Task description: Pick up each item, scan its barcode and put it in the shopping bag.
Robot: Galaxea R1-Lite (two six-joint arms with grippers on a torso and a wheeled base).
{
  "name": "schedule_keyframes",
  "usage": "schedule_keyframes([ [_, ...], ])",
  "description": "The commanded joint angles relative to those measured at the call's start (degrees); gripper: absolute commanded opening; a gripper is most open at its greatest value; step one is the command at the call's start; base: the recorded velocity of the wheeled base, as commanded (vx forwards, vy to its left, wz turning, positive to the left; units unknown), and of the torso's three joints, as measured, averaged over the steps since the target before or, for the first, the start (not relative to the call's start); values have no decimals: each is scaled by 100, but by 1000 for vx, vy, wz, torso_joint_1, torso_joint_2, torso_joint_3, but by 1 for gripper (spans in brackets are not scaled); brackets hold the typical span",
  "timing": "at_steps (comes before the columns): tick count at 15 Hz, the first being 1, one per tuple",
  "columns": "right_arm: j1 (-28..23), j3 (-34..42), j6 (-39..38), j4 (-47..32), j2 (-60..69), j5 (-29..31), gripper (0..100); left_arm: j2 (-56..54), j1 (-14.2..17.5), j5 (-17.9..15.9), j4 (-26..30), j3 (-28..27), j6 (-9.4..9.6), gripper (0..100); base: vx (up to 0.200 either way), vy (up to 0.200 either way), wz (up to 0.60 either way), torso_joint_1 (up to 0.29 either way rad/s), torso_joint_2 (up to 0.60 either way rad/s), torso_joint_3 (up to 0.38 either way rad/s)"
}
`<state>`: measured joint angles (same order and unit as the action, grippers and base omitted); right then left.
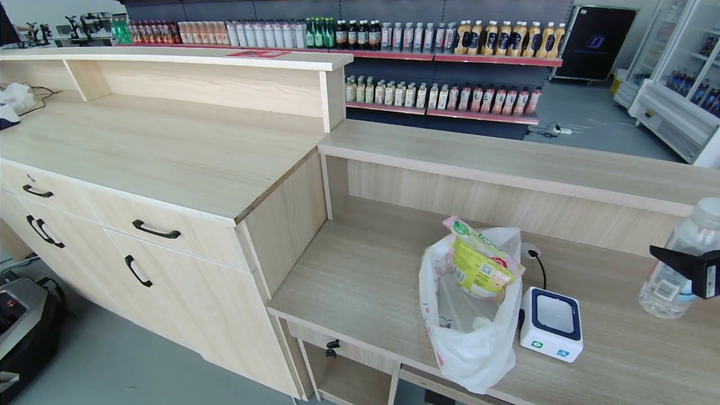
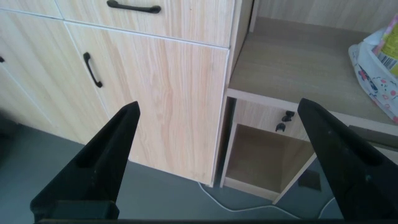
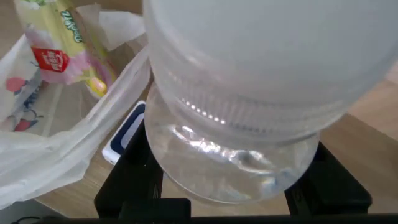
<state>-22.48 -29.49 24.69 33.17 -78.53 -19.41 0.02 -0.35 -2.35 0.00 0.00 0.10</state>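
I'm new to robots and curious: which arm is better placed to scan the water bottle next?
The right. Its fingers grip the water bottle beside the scanner and shopping bag. The left arm's fingers hang open and empty, down by the cupboard doors.

No words or numbers can be made out. The snack packet [image 1: 481,264] in the shopping bag [image 1: 467,337], just left of the scanner [image 1: 551,323], carries a square code and a barcode. The water bottle [image 1: 675,270], right of the scanner, has a small white barcode label.
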Motion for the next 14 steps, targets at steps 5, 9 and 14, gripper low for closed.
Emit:
schedule_keyframes([
  [5,1158,66,-684,-223,1033,517,0,6,0,-2,0,0,-1,100,0,0,360,1,2,1],
  [9,2028,101,-799,-276,637,948,0,6,0,-2,0,0,-1,100,0,0,450,3,5,3],
  [14,1844,163,-579,67,-1085,904,0,6,0,-2,0,0,-1,100,0,0,0,0,0,0],
])
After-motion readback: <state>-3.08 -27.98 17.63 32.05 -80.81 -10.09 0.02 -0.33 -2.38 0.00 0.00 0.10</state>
